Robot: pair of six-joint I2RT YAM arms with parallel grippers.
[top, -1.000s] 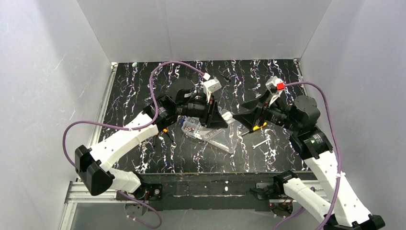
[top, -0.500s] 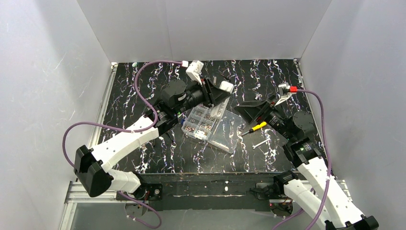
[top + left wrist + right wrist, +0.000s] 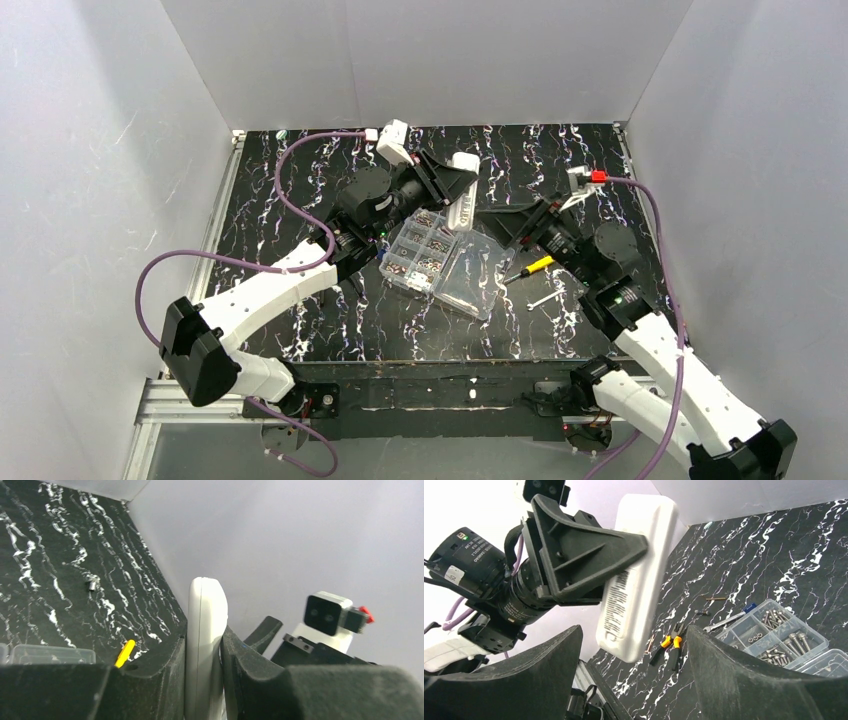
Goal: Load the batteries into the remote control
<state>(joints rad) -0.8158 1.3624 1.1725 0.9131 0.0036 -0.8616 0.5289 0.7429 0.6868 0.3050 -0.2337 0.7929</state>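
- Left claw [image 3: 204, 652] pinches the remote [image 3: 206, 605] across its broad faces. The remote is off the table [image 3: 300, 200], lifted above the far edge of the clear box [image 3: 440, 262].
- Right claw [image 3: 631, 645] is spread wide and empty. In its own wrist view the 2 fingers frame the remote's lower end – near it, no contact seen.
- The remote's printed back faces the right claw; whether the battery cover is on or off cannot be told.
- No batteries identified in any view. Screwdriver [image 3: 535, 266] and pliers [image 3: 669, 642] lie on the table, unheld.
- Step, as judged: remote presented in mid-air for 2-arm work – cover removal or re-grip.
- Next move calls for the right claw to approach squarely while the left holds firm; a slanted push could twist the remote out.
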